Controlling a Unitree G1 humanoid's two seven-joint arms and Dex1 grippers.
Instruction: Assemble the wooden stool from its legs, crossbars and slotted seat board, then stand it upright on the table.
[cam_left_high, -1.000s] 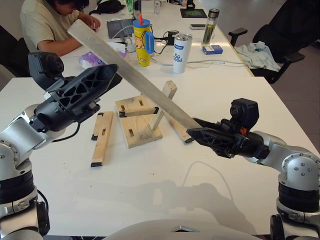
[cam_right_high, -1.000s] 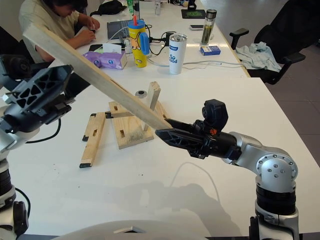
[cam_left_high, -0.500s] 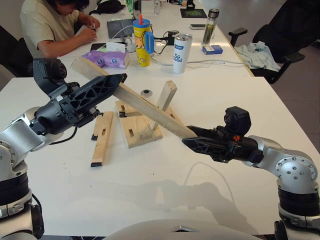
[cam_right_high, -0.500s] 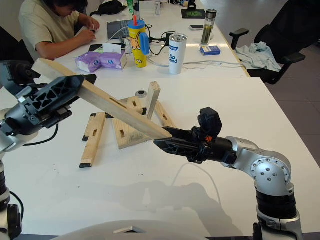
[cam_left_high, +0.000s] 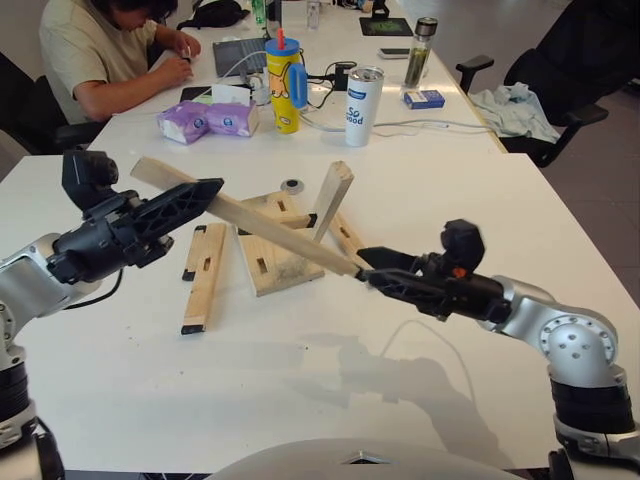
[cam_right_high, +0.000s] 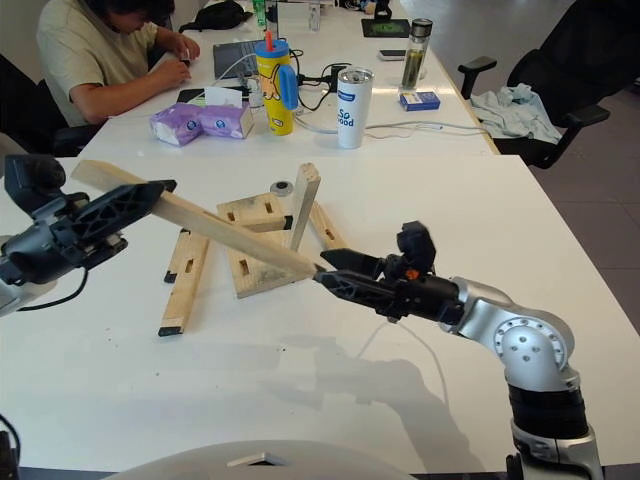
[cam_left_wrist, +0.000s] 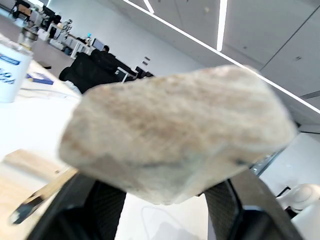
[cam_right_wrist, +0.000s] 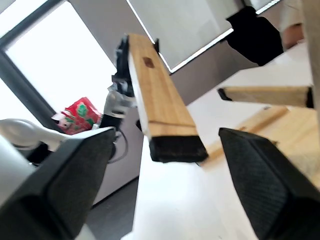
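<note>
Two end effectors share one long bar (cam_left_high: 270, 225) above the white table (cam_left_high: 300, 400). The left end effector (cam_left_high: 205, 192) is clenched on its high end, while the right end effector (cam_left_high: 364, 266) has its fingers spread around the black-capped low end, not pinching it. Below lies the slotted seat board (cam_left_high: 275, 268) with one leg (cam_left_high: 333, 195) standing tilted in it; a loose slotted bar (cam_left_high: 205, 275) lies flat just beside. Fitting the held bar seems the step in hand: next its low end needs lining up with a free slot and pressing home. Behind, a yellow cup (cam_left_high: 284, 85) holds a straw; the contents of the white tumbler (cam_left_high: 363, 105) and the bottle (cam_left_high: 421, 50) cannot be told
</note>
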